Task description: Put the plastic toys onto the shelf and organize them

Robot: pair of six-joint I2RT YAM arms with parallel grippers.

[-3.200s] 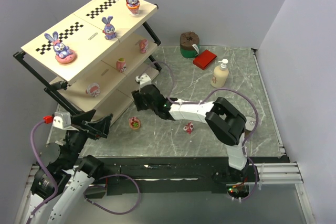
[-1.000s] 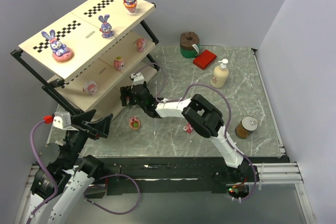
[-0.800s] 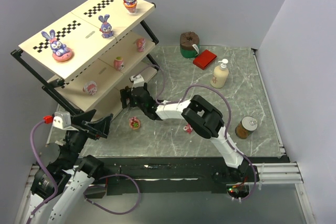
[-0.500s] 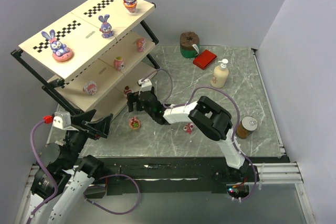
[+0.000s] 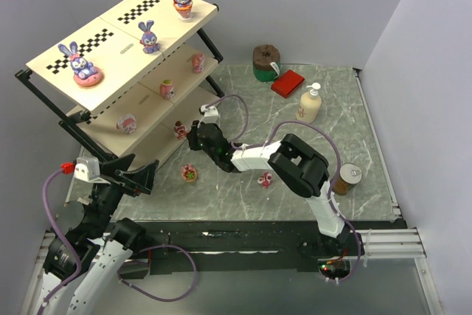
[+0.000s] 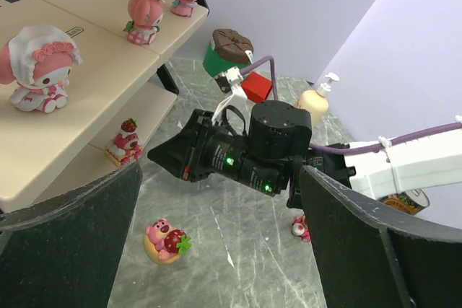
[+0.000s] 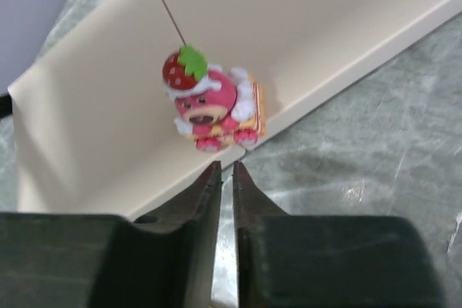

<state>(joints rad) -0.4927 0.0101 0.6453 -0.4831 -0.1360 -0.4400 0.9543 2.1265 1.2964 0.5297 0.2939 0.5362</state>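
The shelf [image 5: 110, 42] stands at the back left with several plastic toys on its boards: bunnies on top, pink figures on the middle board. A pink strawberry-topped toy [image 7: 209, 110] sits at the lip of the lowest board [image 7: 108, 120]. My right gripper [image 7: 226, 167] hovers just in front of it, shut and empty, apart from the toy. On the table lie a bear-with-strawberry toy [image 5: 189, 173] and a small pink toy [image 5: 265, 179]. My left gripper [image 6: 216, 250] hangs open and empty near the shelf's front corner, above the bear toy [image 6: 164, 240].
A cream pump bottle [image 5: 310, 104], a red box [image 5: 287, 82] and a brown-topped green pot [image 5: 266, 62] stand at the back right. A tin can [image 5: 345, 179] sits right of my right arm. The shelf's black frame leg [image 5: 44, 105] juts out at the left.
My right gripper released the strawberry-topped toy on the lowest board, drew back a little to the right and closed its jaws. The left arm has not moved.
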